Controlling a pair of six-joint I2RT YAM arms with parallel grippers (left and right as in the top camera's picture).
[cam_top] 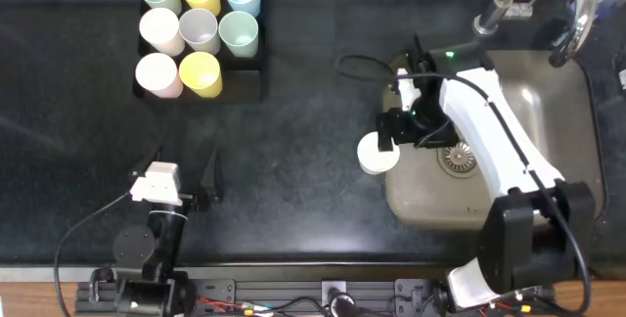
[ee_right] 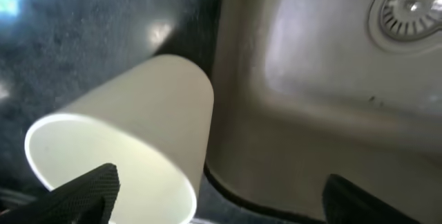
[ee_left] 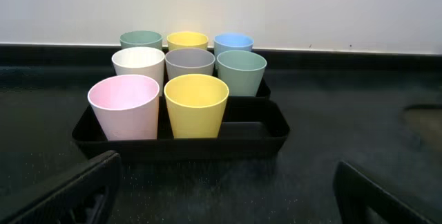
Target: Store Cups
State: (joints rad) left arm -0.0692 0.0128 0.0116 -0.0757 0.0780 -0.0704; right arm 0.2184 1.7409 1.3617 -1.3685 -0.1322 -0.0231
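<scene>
A black tray (cam_top: 250, 86) at the counter's far left holds several upright cups: pink (ee_left: 126, 105) and yellow (ee_left: 196, 104) in front, white, grey and green behind, then three at the back. Its front right slot (ee_left: 254, 122) is bare. A white cup (cam_top: 378, 153) stands at the counter's edge beside the sink. My right gripper (cam_top: 393, 133) hangs over it, open. In the right wrist view the cup (ee_right: 131, 148) shows its mouth, with one finger (ee_right: 86, 195) over the rim. My left gripper (cam_top: 186, 167) is open and empty, well above the counter, facing the tray (ee_left: 228, 198).
The steel sink (cam_top: 528, 82) with its drain (cam_top: 458, 158) lies at the right, its wall (ee_right: 311, 72) next to the white cup. A faucet (cam_top: 501, 2) stands behind it. Black counter (cam_top: 293, 180) stretches between tray and sink.
</scene>
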